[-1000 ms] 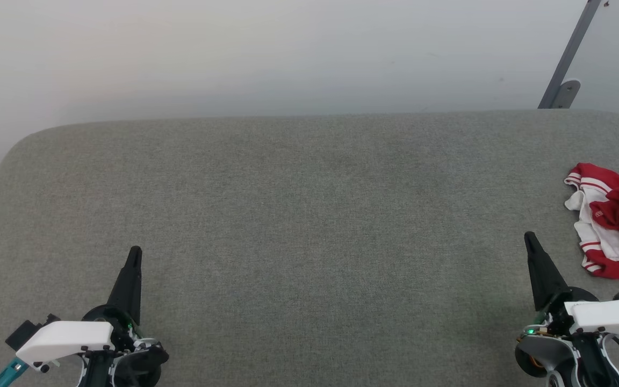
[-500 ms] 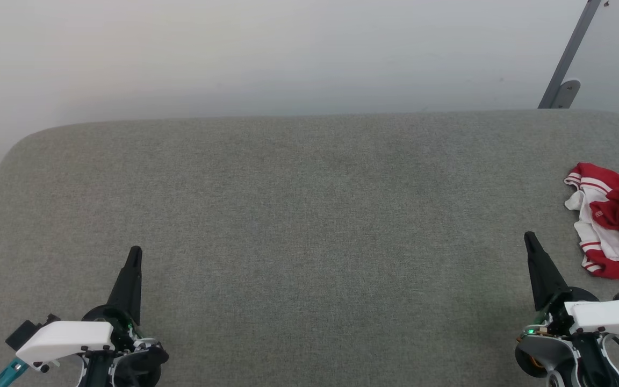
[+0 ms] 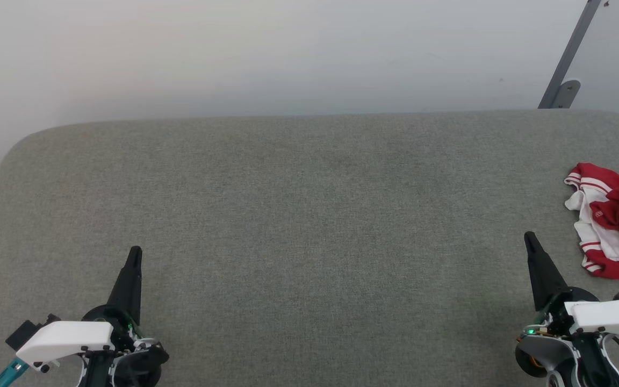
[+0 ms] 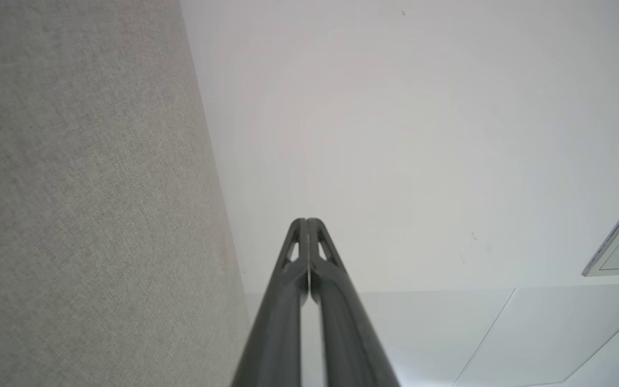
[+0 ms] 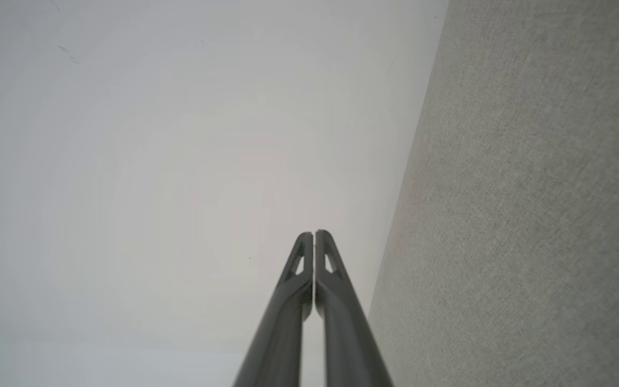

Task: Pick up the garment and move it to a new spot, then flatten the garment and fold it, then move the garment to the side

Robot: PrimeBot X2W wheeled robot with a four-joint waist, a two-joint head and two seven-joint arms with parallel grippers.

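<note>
The garment, red with white parts and red-and-white striped trim, lies crumpled at the right edge of the grey table; part of it runs out of the head view. My right gripper is shut and empty, low at the right, a short way left of the garment and apart from it. My left gripper is shut and empty at the lower left, far from the garment. In the wrist views, both the left gripper and the right gripper have their fingers pressed together, pointing past the table's edge toward the pale wall.
A wide stretch of bare grey fabric table surface lies between the two grippers and toward the far edge. A white wall rises behind it. A grey metal post on a foot stands at the back right.
</note>
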